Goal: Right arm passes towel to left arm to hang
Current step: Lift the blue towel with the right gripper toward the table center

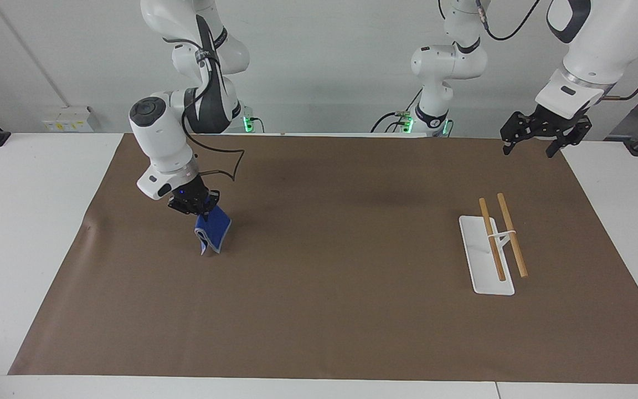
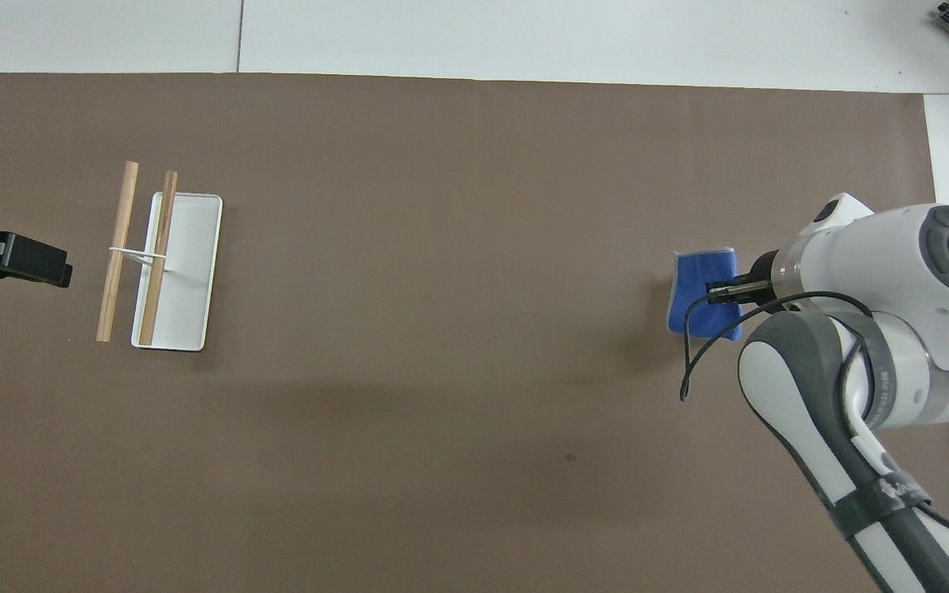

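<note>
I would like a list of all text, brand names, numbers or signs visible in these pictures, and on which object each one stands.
Nothing can be read for certain.
White lettering on the dark strap of the right arm, overhead view: blurred, not legible.
Printed band on that arm's wrist ring: too small to read.
Yellow labels on the wall box: too small to read.
The towel, rack and brown mat: no text.

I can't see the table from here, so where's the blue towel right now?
The towel hangs from the shut right gripper over the brown mat, toward the right arm's end of the table.
</note>
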Motion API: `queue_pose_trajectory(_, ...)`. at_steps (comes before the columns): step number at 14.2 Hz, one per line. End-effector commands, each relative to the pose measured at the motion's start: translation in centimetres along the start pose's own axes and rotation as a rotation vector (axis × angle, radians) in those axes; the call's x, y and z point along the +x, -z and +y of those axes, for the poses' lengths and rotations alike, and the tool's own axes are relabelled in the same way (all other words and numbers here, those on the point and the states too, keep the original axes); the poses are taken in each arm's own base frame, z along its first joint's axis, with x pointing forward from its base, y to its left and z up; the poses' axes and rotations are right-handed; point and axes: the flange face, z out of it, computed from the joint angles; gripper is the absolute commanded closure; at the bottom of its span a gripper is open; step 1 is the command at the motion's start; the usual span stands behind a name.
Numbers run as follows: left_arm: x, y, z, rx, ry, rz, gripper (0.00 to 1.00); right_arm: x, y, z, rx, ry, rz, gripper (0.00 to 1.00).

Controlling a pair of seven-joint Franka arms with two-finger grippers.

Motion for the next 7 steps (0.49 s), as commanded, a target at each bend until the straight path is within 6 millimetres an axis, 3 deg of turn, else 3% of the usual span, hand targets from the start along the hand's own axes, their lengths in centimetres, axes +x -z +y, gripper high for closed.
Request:
queue_pose_trajectory(1,-0.8,0.3,-0.2,-0.007,-0.004,-0.003,0.00,-0.2,4.1,-1.1,0.088,-0.008,-0.006,1.00)
queue_pose_trajectory(5,-1.5,0.2,0.4,-0.009,-0.020,-0.031,0.00,-0.8,6.4,-4.4,0.266,-0.054,0.018,1.00)
queue_pose_trajectory(7,-2.5,1.6,1.2,-0.009,-0.029,-0.009,0.00,-0.9,6.6,-5.5,0.386,-0.094,0.015,1.00)
